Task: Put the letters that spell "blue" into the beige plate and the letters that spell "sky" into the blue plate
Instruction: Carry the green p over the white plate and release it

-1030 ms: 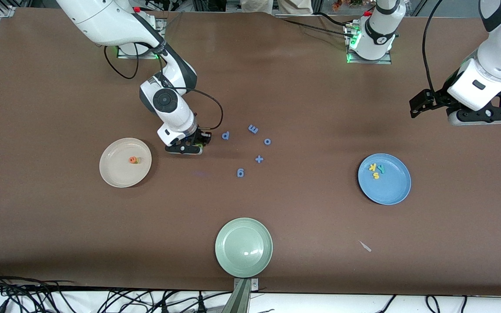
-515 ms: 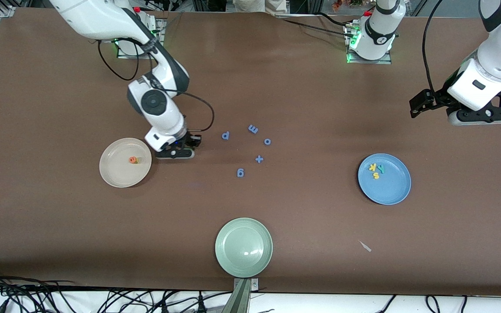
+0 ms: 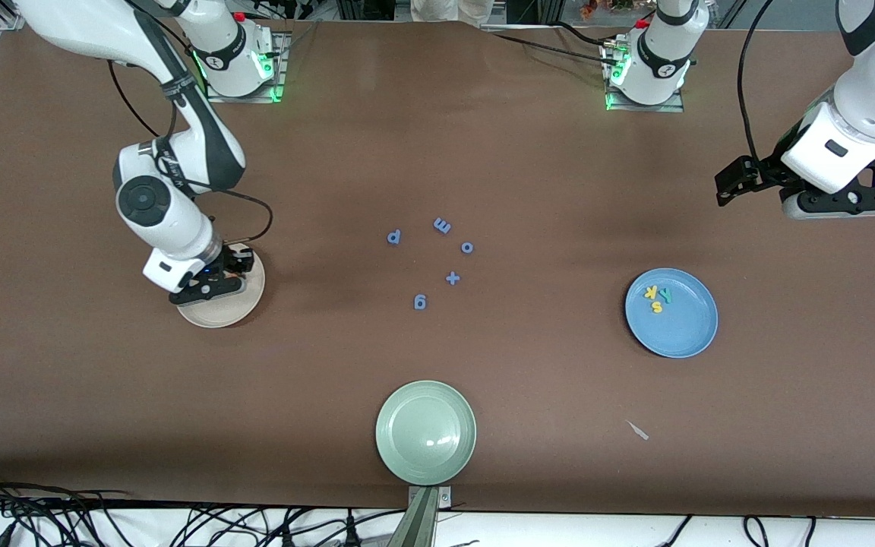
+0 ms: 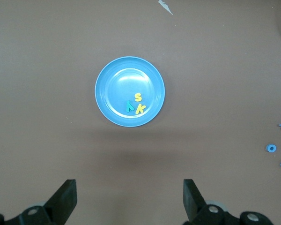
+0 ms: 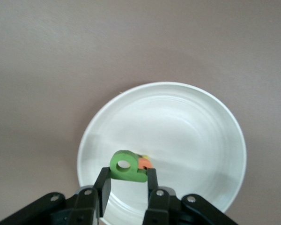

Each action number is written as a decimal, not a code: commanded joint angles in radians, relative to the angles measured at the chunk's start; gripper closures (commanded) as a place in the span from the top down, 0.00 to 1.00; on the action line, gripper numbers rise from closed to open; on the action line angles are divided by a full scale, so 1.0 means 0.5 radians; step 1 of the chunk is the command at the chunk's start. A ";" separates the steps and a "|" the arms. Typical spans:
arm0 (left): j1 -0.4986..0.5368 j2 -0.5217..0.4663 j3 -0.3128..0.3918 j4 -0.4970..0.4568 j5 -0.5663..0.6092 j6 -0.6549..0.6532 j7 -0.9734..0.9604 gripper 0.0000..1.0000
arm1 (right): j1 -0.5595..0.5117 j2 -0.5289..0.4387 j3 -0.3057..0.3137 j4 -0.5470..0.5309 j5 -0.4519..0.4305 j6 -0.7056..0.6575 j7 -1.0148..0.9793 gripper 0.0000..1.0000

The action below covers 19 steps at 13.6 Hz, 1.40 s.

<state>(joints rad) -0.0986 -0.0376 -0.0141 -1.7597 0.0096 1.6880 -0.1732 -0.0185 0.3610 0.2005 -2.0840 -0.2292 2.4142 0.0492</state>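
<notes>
The right gripper (image 5: 126,180) hangs over the beige plate (image 3: 247,300), its two fingers pinched on a green letter b (image 5: 126,167). The letter sits crosswise between the fingertips, its long axis running from one finger to the other, its round hole to one side. Directly below the gripper lies the bowl of the plate, so the coming move looks like a straight lowering and release. Just under the held letter an orange letter (image 5: 145,163) peeks out, with a sliver of yellow beside it, both already on the plate.

The left gripper (image 4: 129,199) waits up in the air toward the left arm's end of the table, its fingers spread wide and empty. Below and ahead of it sits the blue plate (image 4: 107,101), holding a yellow s (image 4: 138,97), a yellow k (image 4: 140,109) and a teal y (image 4: 129,107) close together.

The right arm is by far the nearer to the beige plate.
</notes>
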 commanded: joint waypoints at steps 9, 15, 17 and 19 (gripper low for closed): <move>0.016 -0.011 0.013 -0.003 -0.031 -0.023 0.040 1.00 | -0.049 0.008 -0.017 -0.155 0.053 0.191 -0.141 0.20; 0.013 0.023 0.010 0.031 -0.028 -0.023 0.043 1.00 | -0.064 0.042 -0.045 -0.207 0.050 0.316 -0.178 0.21; -0.005 0.017 0.007 0.028 -0.019 -0.044 0.037 1.00 | -0.064 0.057 -0.045 -0.210 0.050 0.335 -0.178 0.21; -0.002 0.008 -0.036 0.040 -0.016 -0.172 0.037 1.00 | -0.064 0.054 -0.045 -0.210 0.053 0.332 -0.178 0.21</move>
<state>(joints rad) -0.0977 -0.0291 -0.0163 -1.7584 0.0096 1.6576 -0.1719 -0.0396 0.3959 0.1719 -2.1747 -0.2264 2.5620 -0.0098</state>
